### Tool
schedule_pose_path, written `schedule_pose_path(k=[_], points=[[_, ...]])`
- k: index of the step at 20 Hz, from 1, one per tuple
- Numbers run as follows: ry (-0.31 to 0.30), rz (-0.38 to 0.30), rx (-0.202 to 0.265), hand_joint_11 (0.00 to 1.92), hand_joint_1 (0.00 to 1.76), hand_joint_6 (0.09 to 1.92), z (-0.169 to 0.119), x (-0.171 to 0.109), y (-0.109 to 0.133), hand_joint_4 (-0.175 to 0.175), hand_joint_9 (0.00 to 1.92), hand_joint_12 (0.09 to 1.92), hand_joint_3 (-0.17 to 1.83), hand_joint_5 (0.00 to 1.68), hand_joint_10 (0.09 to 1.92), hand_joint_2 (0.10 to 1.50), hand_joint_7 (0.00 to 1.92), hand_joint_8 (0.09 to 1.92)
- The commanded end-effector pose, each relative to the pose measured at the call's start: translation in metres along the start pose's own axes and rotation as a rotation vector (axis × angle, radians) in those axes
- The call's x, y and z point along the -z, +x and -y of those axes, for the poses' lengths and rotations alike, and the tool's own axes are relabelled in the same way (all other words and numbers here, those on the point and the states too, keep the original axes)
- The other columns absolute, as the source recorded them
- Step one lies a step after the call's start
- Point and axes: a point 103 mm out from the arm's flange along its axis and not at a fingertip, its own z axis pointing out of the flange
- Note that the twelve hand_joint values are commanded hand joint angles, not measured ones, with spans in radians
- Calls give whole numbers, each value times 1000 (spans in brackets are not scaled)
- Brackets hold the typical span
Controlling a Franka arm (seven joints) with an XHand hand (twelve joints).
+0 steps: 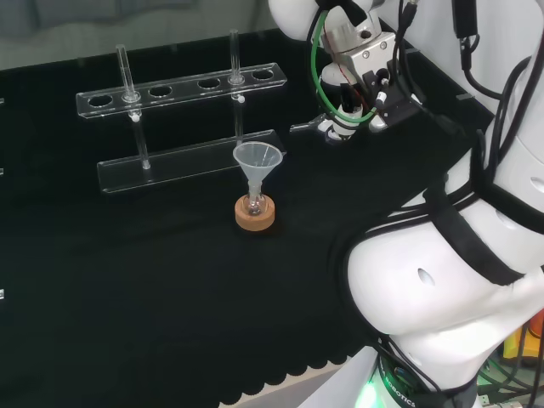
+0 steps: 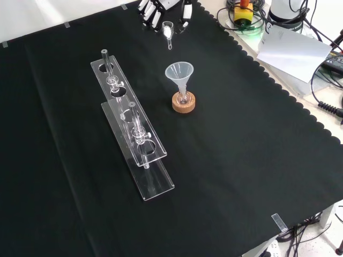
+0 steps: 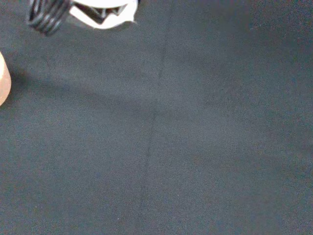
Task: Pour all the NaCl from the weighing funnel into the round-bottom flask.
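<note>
A small round-bottom flask (image 1: 252,204) sits in a cork ring (image 1: 255,216) near the middle of the cloth, with a clear plastic funnel (image 1: 257,160) standing in its neck. In the front view the same funnel (image 2: 179,72) rises above the cork ring (image 2: 183,103). The hand (image 2: 161,9) enters at that view's top edge, fingers curled round a clear weighing funnel (image 2: 168,33) whose spout points nearly level, towards the front camera. The weighing funnel hangs beyond the plastic funnel, apart from it. In the head view the hand (image 1: 353,81) is to the right of the flask and higher.
A clear acrylic test-tube rack (image 2: 131,128) with its holes empty (image 1: 126,72) stands to the left of the flask in the front view. A white sheet (image 2: 296,49) and cables lie off the cloth's right edge. The cork ring's edge (image 3: 3,78) shows in the wrist view.
</note>
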Motion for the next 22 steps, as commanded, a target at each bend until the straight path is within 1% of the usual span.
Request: schedule_pose_path(k=[1, 6, 11, 22], points=[[-6, 2, 5, 399, 1075, 944, 5, 0, 3, 175, 696, 1308, 677, 1123, 551, 711, 455, 645], [-9, -1, 24, 398, 1075, 943, 13, 0, 4, 175, 696, 1306, 678, 1124, 550, 710, 454, 643], [46, 17, 51, 397, 1076, 941, 14, 6, 17, 175, 696, 1305, 680, 1125, 549, 709, 455, 641], [87, 52, 75, 396, 1076, 940, 5, 9, 39, 175, 697, 1304, 682, 1126, 547, 708, 456, 638]])
